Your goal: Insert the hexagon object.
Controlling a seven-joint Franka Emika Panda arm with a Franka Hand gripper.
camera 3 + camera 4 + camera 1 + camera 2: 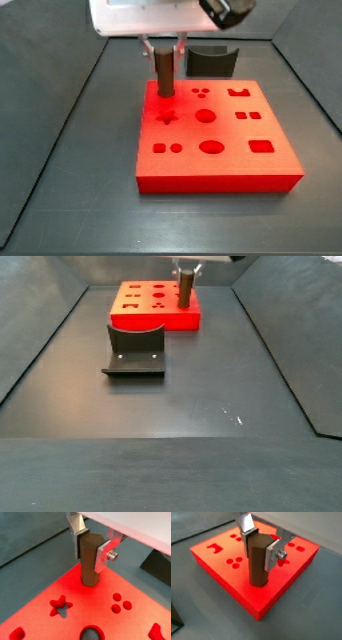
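Observation:
My gripper (90, 543) is shut on the hexagon object (89, 559), a dark-brown six-sided peg held upright. Its lower end meets the top of the red block (73, 614) near one corner; I cannot tell whether it stands on the surface or sits in a hole. The same shows in the wrist view from the block's side: gripper (260, 542), peg (258, 562), block (218, 562). In a side view the peg (164, 72) stands at the block's (214, 150) far left corner under the gripper (164, 45). It also shows in a side view (187, 288).
The red block has several shaped holes: a star (60, 605), a three-dot cluster (121, 603), an oval (92, 633). A dark grey curved holder (210, 58) stands behind the block and also shows in a side view (135, 348). Dark walls bound the floor.

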